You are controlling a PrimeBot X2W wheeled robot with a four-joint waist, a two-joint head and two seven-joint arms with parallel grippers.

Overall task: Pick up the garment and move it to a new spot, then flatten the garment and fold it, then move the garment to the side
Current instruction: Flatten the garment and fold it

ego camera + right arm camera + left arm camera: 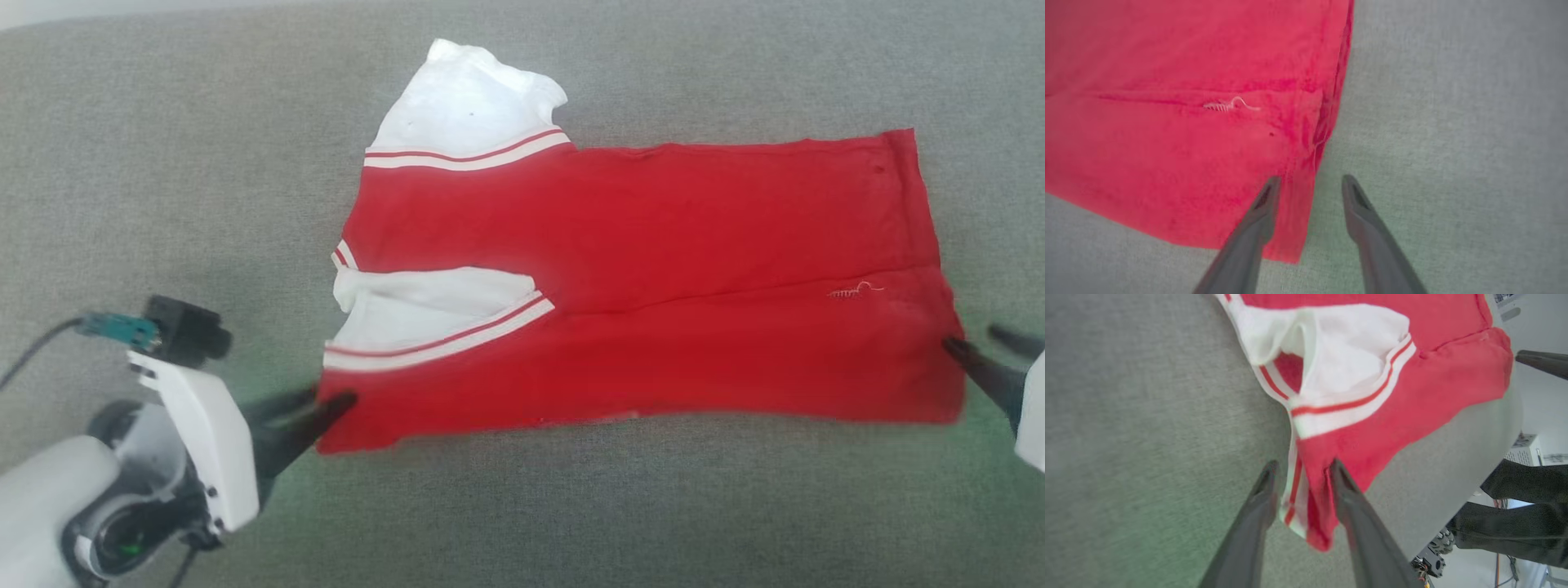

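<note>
Garment (637, 286) lies folded flat on grey mat (163, 163), L gripper (1303, 467) & R gripper (1310, 179) both spread at its near corners; corner fabric between L fingers (1345, 490) may snag on pull-back, wrecking fold.

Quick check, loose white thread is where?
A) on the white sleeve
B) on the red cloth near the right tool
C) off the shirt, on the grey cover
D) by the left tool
B: the thread lies on the red shirt near its hem end, just ahead of the right tool.
</note>
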